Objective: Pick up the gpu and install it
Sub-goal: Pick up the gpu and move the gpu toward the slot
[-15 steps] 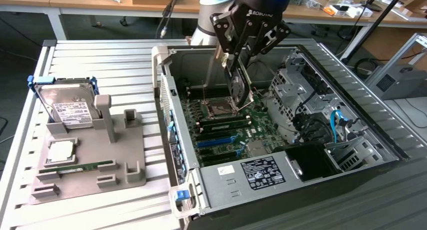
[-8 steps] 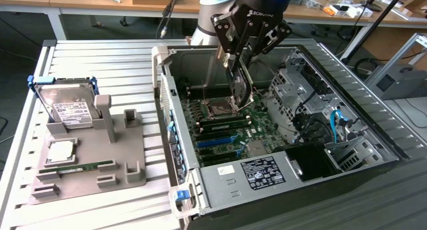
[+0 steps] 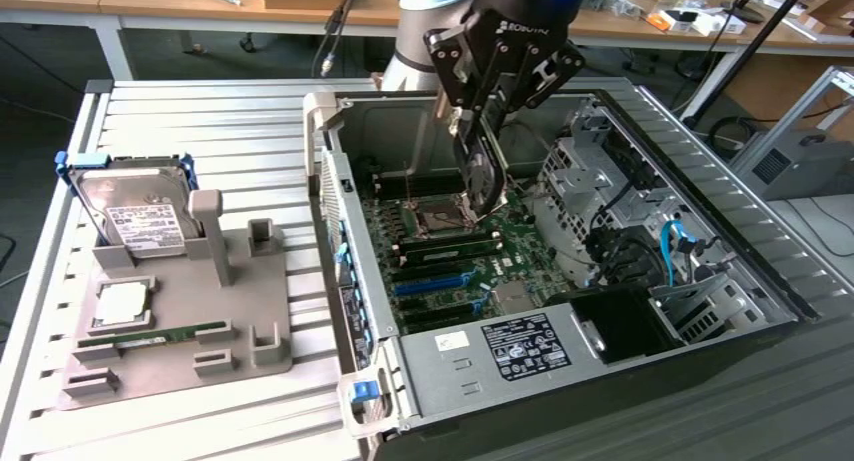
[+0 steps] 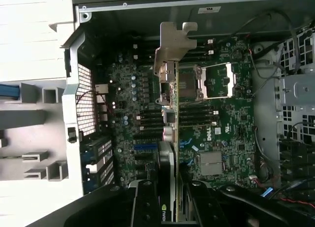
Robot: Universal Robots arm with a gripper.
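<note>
My gripper [image 3: 478,121] hangs over the open computer case [image 3: 334,171], shut on the gpu [image 3: 483,176]. The card is thin and dark, and it hangs edge-down above the motherboard [image 3: 461,256], near the processor socket [image 3: 434,219]. In the wrist view the gpu [image 4: 171,138] is seen edge-on, with its silver bracket [image 4: 173,45] at the far end. The black fingers [image 4: 146,202] clamp it from both sides at my gripper [image 4: 172,200]. Whether the card's lower edge touches the board I cannot tell.
A grey fixture [image 3: 254,321] at the exterior view's left holds a silver hard drive [image 3: 131,209], a square chip [image 3: 120,301] and a green memory stick [image 3: 160,334]. Inside the case are the blue slots [image 3: 430,283], a metal drive cage [image 3: 587,166] and blue cables [image 3: 674,246].
</note>
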